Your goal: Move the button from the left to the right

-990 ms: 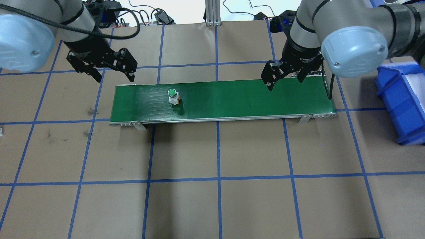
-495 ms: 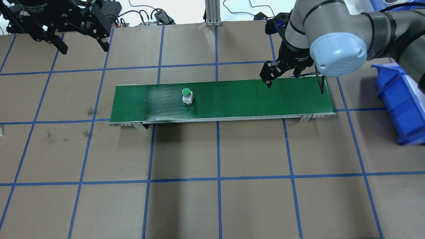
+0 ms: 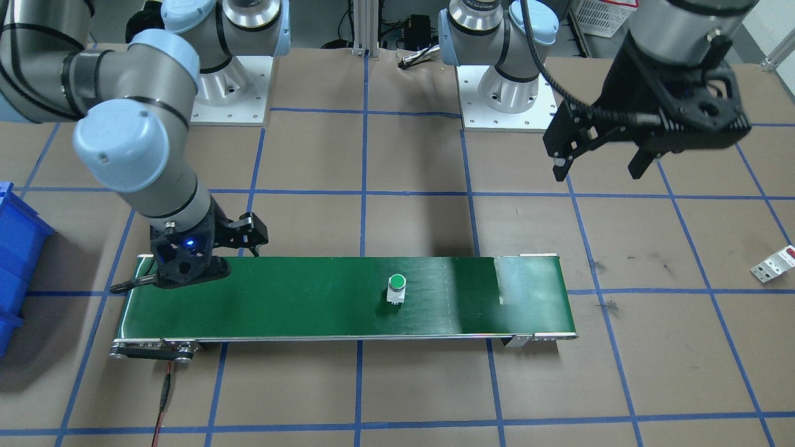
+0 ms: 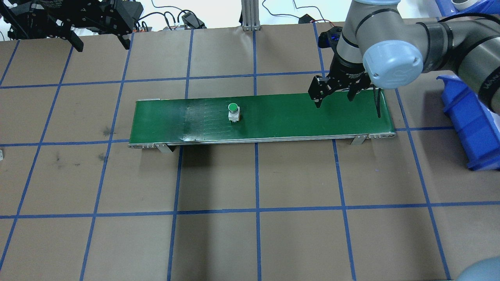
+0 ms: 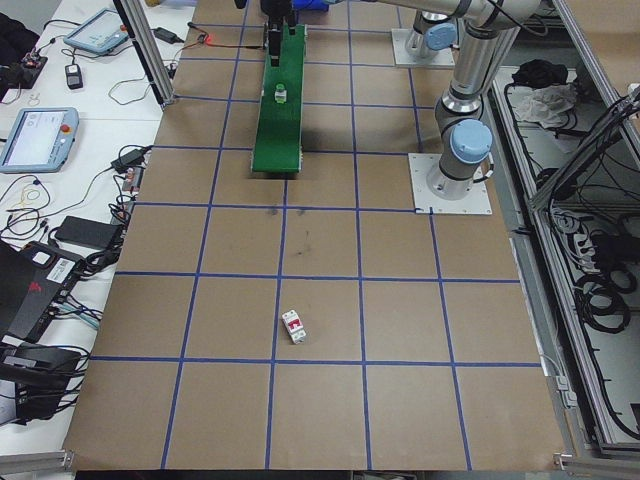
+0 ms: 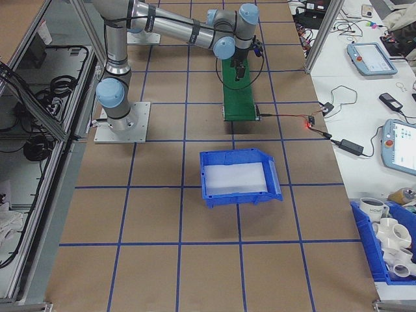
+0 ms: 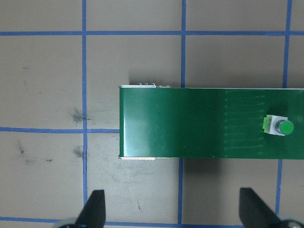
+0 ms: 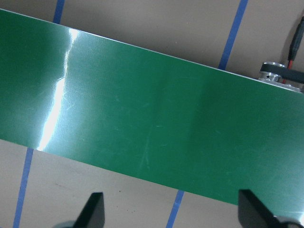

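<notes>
The button [image 4: 233, 110], green cap on a white body, stands upright on the green conveyor belt [image 4: 293, 117], a little left of the belt's middle. It also shows in the front-facing view as the button [image 3: 396, 288] and at the right edge of the left wrist view as the button [image 7: 278, 127]. My left gripper [image 4: 102, 47] hangs open and empty, high above the table's far left corner, well away from the belt. My right gripper [image 4: 334, 100] is open and empty just above the belt's right end. The right wrist view shows only bare belt [image 8: 142, 109] and tabletop between its open fingers.
A blue bin [image 4: 468, 117] sits on the table beyond the belt's right end. A white block with a red mark [image 3: 773, 264] lies far out on the robot's left. A red and black cable [image 3: 164, 391] runs from the belt's right end.
The button has travelled rightward along the belt. My left gripper has lifted and drawn back toward the far left corner. My right gripper has shifted slightly over the belt's right end.
</notes>
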`<state>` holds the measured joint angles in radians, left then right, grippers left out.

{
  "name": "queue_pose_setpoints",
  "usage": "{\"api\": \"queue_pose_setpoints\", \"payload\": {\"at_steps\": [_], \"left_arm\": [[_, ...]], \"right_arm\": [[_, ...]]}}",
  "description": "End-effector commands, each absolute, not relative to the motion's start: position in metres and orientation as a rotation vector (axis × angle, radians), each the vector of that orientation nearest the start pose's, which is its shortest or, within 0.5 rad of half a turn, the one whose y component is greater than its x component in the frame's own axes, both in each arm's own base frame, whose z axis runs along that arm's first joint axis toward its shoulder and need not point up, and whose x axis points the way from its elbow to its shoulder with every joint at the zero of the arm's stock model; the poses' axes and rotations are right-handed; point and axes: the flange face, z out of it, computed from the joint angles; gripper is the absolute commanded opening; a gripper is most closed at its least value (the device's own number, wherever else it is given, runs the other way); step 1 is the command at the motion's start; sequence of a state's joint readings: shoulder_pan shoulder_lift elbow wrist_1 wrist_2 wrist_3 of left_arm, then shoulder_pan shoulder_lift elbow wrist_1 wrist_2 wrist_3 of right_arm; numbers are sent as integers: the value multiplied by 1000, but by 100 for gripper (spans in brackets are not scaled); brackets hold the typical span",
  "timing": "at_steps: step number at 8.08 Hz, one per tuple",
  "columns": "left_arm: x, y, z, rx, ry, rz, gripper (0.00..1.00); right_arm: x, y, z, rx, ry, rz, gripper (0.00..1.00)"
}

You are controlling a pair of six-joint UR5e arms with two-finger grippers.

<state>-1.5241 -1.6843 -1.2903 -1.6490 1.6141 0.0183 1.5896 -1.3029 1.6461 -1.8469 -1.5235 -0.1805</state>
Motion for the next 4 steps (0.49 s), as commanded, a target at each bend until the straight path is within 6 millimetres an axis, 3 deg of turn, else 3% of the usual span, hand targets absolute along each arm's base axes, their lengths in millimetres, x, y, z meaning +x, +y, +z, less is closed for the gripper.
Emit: {"api": "queue_pose_setpoints", "payload": {"at_steps": [1,3,4], "left_arm": [[-101,-572,532,-52,3085,-78,100],[-102,-576,522,-46,3095,-52,100],[-100,-577,523,-28,3093,-54,100]], "right_arm": [[90,-583,322,-112,2971,154,100],[93,-597,285,-63,2853,202,99],[96,-601,287,-66,2805,156,99]]}}
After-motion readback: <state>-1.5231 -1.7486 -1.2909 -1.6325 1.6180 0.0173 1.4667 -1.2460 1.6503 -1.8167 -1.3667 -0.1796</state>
